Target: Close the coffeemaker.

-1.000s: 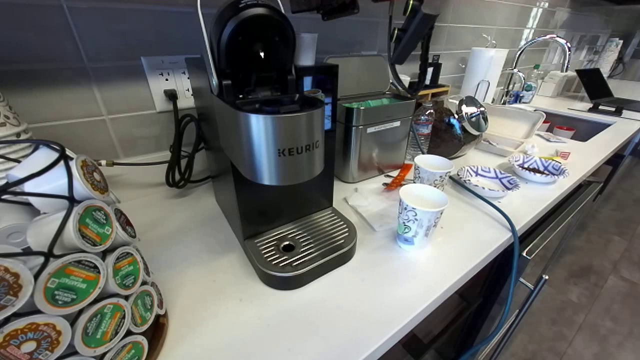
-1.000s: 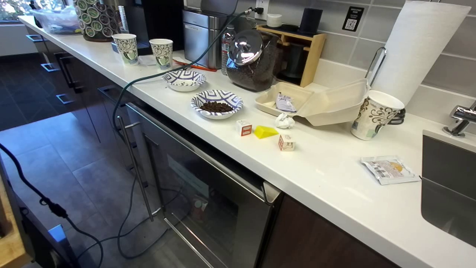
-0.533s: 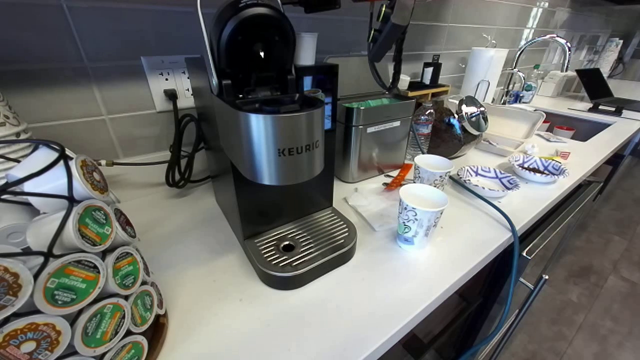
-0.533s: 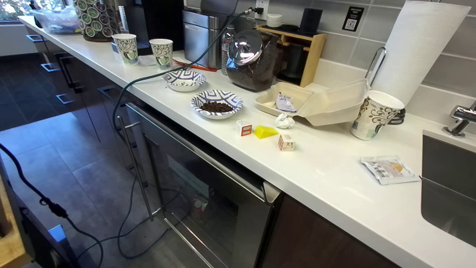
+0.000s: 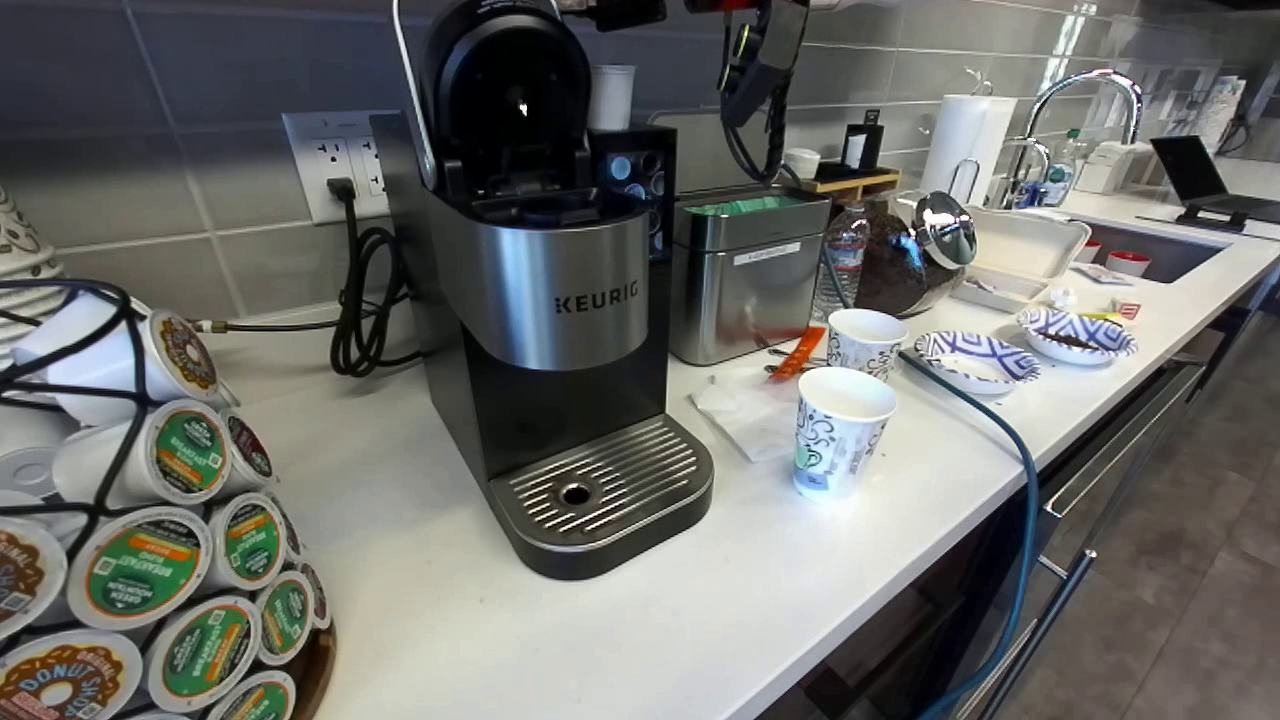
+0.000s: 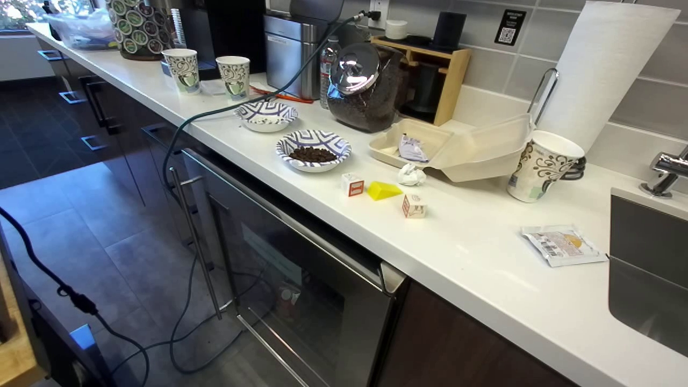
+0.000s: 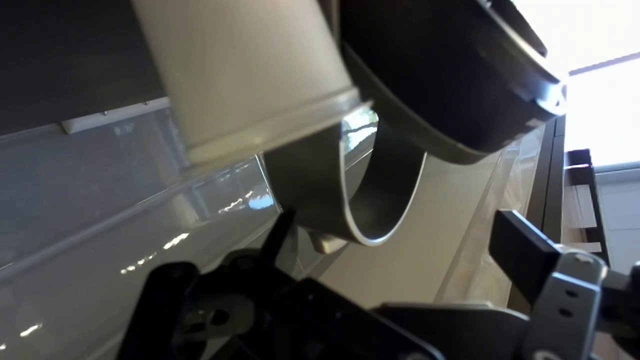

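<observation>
The coffeemaker (image 5: 560, 290) is black and brushed silver and stands on the counter. Its black lid (image 5: 510, 90) is raised and its silver handle (image 5: 413, 100) points up. In the wrist view the lid (image 7: 450, 80) is dark at upper right, and the handle loop (image 7: 365, 230) hangs below it. My gripper (image 7: 397, 222) is open, with nothing held. The loop's lower end appears between the fingers, apparently farther off; contact cannot be told. In an exterior view the gripper (image 5: 628, 12) is partly cut off, just right of the lid. Another exterior view shows only the coffeemaker's black side (image 6: 239, 37).
A white cup (image 5: 612, 97) stands on a dark appliance with a screen (image 5: 640, 190) beside the lid; it looms close in the wrist view (image 7: 245, 75). An open steel bin (image 5: 745, 280), paper cups (image 5: 845, 430) and a pod carousel (image 5: 150, 560) flank the coffeemaker.
The arm and gripper have moved left in an exterior view, closer to the raised lid. The dark appliance's screen picture has changed. The lid and handle have not moved.
</observation>
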### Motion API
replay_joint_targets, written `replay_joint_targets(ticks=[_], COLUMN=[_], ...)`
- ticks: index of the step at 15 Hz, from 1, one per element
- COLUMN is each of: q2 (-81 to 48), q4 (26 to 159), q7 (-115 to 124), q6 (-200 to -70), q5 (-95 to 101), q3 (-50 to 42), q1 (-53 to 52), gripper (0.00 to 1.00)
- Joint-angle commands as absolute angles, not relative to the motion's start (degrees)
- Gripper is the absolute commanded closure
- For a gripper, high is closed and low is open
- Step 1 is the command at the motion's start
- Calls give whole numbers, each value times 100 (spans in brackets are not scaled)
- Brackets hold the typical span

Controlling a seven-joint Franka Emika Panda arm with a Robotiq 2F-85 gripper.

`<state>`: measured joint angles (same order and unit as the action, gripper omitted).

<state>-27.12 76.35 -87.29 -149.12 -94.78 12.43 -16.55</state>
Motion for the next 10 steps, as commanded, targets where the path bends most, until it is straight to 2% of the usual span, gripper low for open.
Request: replay_joint_targets(ticks=[1, 6, 10], q2=[-2921, -3113, -3041], q4=[7346, 7020, 7310], q7=[-8728, -8977, -8098], q6=[-15203, -15789, -15948], q5=[-9402, -9611, -8926], q3=[1222, 1228, 1105], q1=[-1798, -1912, -2035], gripper=[0, 0, 0])
